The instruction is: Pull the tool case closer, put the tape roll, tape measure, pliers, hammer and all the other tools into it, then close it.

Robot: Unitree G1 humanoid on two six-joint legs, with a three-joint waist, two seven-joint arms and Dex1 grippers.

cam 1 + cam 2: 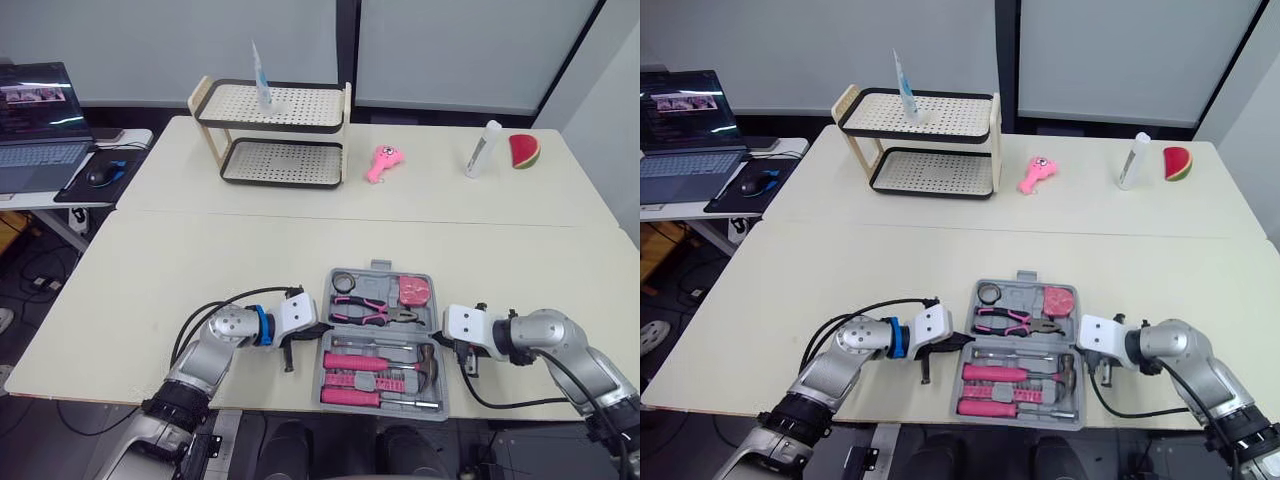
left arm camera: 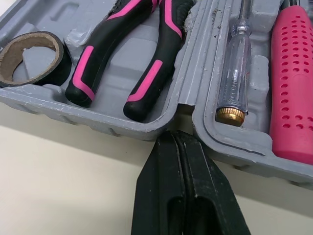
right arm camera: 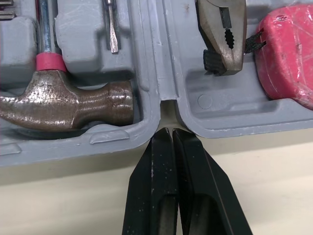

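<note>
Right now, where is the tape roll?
In the head views, the tape roll lies in the far left corner of the open tool case, beside the handles of the pliers and slightly beyond the left hand.

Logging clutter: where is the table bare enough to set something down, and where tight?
Bare: the cream table between the black-and-wood two-tier rack and the open grey plastic tool case. Crowded: both case sides, where the left pincer and right pincer sit at its hinge.

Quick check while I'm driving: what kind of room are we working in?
Probably an office or lab test room: a laptop and mouse at the side, pale tables pushed together, and props like a rack and toy watermelon slice.
</note>
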